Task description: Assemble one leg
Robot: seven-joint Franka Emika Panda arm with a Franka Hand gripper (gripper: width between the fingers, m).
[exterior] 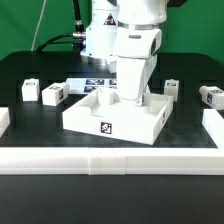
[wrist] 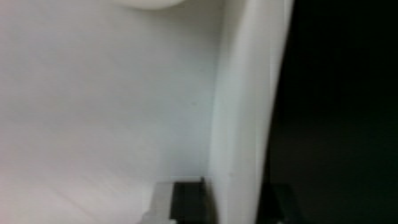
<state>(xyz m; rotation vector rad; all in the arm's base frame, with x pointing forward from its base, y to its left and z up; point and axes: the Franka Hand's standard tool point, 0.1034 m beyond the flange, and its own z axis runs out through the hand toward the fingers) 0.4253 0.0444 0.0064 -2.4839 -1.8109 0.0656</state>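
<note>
Exterior view: at its left you see one leg (exterior: 27, 92) and a second leg (exterior: 53, 95) on the black table (exterior: 20, 75), apart from the tray. In the middle is the white tray (exterior: 90, 118). Inside it a small white bump (exterior: 106, 97) shows just beside the gripper (exterior: 128, 97), which reaches down into the tray. Further right sit a third leg (exterior: 172, 87) and a fourth leg (exterior: 210, 96). In the wrist view the dark fingertips (wrist: 187, 203) stand on both sides of a white wall. You cannot tell if they clamp it.
</note>
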